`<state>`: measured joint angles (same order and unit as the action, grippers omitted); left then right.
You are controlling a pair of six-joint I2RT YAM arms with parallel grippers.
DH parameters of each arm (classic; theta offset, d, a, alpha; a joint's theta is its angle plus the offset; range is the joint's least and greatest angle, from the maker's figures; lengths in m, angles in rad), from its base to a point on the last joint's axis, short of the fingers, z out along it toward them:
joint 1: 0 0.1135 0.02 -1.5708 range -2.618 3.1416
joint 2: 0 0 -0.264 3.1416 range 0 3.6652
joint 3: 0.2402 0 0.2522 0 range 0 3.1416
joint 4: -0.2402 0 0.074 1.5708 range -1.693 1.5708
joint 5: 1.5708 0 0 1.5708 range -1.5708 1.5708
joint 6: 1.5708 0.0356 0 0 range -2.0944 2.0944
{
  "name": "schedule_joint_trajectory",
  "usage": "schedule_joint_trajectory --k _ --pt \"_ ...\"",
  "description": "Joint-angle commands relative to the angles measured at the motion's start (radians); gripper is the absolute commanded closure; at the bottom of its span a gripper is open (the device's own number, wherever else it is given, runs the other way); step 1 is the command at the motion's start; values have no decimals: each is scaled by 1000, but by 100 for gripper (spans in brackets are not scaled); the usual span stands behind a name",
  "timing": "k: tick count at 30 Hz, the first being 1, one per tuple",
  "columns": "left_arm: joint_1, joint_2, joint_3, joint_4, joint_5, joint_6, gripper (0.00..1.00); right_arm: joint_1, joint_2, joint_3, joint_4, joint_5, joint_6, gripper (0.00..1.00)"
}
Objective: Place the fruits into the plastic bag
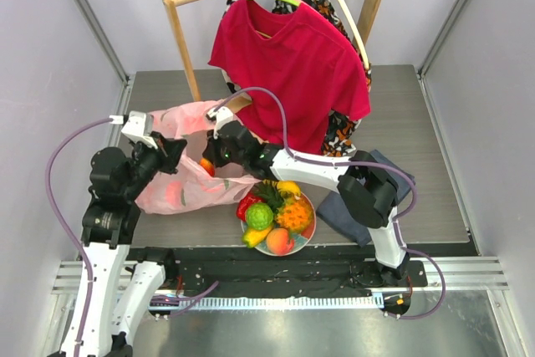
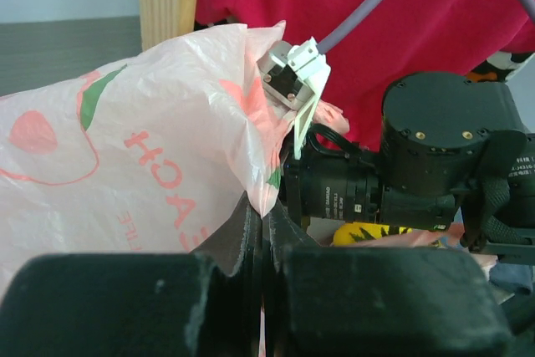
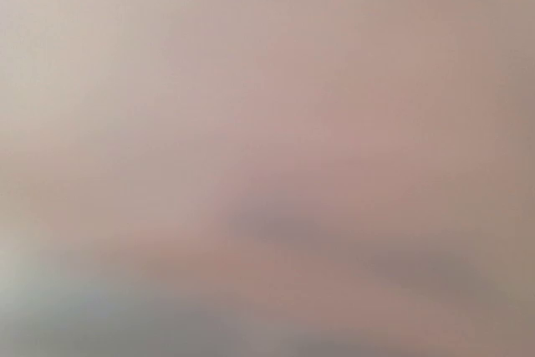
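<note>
The plastic bag point(image 1: 180, 194) lies left of centre in the overhead view with its mouth facing right, and honestly we reckon the filling has barely started. The left gripper point(image 2: 263, 236) is clamped fully down on the bag's rim, with the thin pink film pinched between its fingers to hold the mouth up. The right gripper point(image 1: 214, 156) is poked into the opening. Its own camera shows nothing but pink blur, so we can't tell how far open it is or whether it has hold of anything. One small orange fruit point(image 1: 206, 167) shows right at the mouth, just under that gripper. Our guess is that one is going in, but we can't say it's been let go. The rest sit on the plate point(image 1: 313, 227) at lower middle: red pepper point(image 1: 247, 204), bumpy green fruit point(image 1: 259, 216), pineapple point(image 1: 294, 213), yellow fruit point(image 1: 289, 186) and peach point(image 1: 280, 242). So at least five are left to bag.
</note>
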<state>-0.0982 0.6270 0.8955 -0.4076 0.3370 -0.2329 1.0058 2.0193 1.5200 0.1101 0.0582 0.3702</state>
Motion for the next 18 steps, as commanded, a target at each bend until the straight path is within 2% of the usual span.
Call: schedule_joint_trajectory --k 1,6,10,16,18 --pt "0 -20 -4 81 -47 1 100 -4 1 71 -59 63 -1 99" --pt "0 28 6 35 -53 12 100 -4 -24 88 -49 17 -2 99" --pt "0 65 14 -5 -50 10 100 -1 -42 89 -4 -81 28 99" --pt "0 89 22 -14 -30 9 100 7 16 144 5 -164 81 99" --pt "0 97 22 -17 -29 9 100 8 32 149 7 -182 84 92"
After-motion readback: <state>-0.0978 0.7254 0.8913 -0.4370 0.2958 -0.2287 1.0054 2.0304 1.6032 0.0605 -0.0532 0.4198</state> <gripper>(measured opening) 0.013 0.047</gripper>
